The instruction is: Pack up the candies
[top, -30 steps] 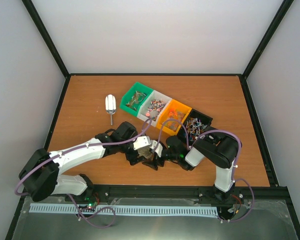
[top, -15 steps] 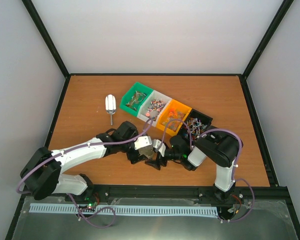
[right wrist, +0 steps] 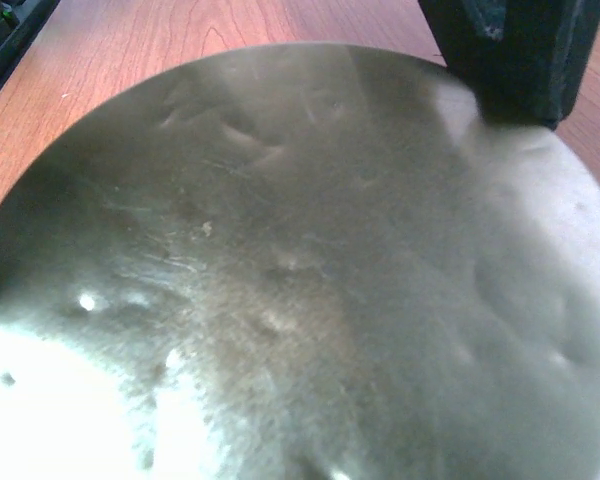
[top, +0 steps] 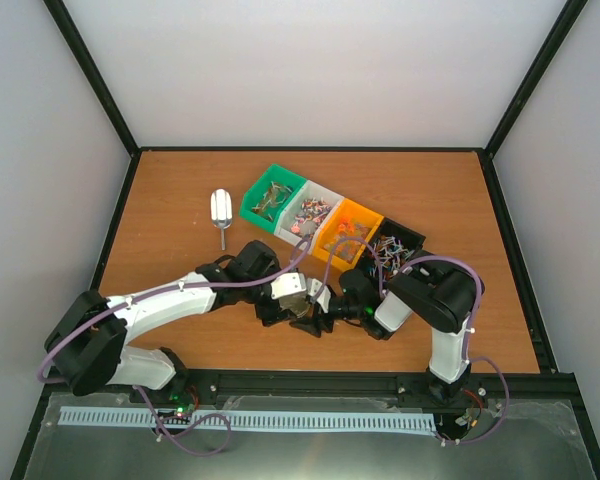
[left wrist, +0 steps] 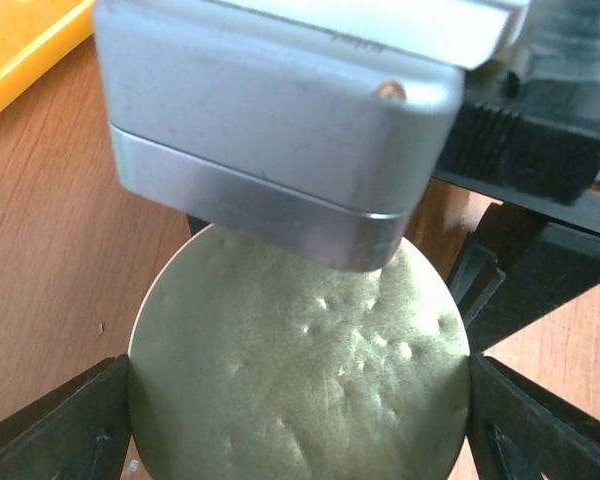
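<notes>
Clasping metal disc (left wrist: 280, 370): left end effector (left wrist: 300, 415)

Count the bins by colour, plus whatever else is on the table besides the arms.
Green plastic bin: 1
White plastic bin: 1
Orange plastic bin: 1
Black plastic bin: 1
Silver metal scoop: 1
Round dull-metal disc, between the two arms: 1
Total: 6

Shows brown wood grain on the table (top: 440, 200). Records a green bin (top: 248, 207), pale grey bin (top: 288, 231), orange bin (top: 326, 251) and black bin (top: 416, 240). Finds candies (top: 310, 212) brownish, pink-red, orange, multicoloured. Notes silver scoop (top: 220, 208), dull brassy round tin (left wrist: 300, 370) with faint dents, purple cable (top: 180, 292).
</notes>
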Controlling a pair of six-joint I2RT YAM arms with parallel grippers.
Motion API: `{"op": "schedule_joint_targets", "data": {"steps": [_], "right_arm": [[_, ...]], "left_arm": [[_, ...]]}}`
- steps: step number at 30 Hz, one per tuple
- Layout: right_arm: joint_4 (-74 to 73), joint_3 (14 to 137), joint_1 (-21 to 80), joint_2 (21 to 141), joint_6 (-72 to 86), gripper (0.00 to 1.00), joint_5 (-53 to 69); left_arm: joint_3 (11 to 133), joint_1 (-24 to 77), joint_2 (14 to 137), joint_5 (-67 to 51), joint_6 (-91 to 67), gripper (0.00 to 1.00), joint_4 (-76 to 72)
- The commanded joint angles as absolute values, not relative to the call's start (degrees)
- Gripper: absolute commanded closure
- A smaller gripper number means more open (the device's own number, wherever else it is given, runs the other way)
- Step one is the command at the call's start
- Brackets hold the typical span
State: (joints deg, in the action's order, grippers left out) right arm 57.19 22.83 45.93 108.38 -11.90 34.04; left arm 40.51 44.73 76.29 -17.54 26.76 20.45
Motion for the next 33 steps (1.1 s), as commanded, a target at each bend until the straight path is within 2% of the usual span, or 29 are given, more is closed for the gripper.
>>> {"op": "schedule_joint_targets", "data": {"steps": [1, 9, 17, 27, 31, 33], "right_arm": [[56.50, 22.26, 45.70, 109.25, -12.48, 0.26, 36.29], [54.92, 22.71, 45.35, 108.98, -14.86, 0.35, 39.45], [50.85, 23.74, 45.27, 108.22, -16.91, 0.36, 41.37], [47.79, 23.58, 45.26, 107.65, -17.90, 0.36, 41.90], [47.85, 23.86, 45.18, 107.57, -17.73, 0.31, 40.43], [47.86, 24.03, 44.90, 107.37, -17.59, 0.19, 39.56]], "left_arm": [[41.34, 44.21, 77.25, -18.46, 31.75, 0.22, 24.93], [43.59, 39.46, 79.70, -24.12, 43.50, 0.24, 33.59], [47.88, 38.01, 84.66, -25.95, 61.31, 0.26, 40.11], [52.30, 37.38, 88.10, -22.51, 70.28, 0.25, 39.38], [54.43, 36.52, 89.03, -23.46, 67.78, 0.25, 40.59], [54.27, 36.50, 88.79, -23.50, 67.61, 0.25, 40.94]]}}
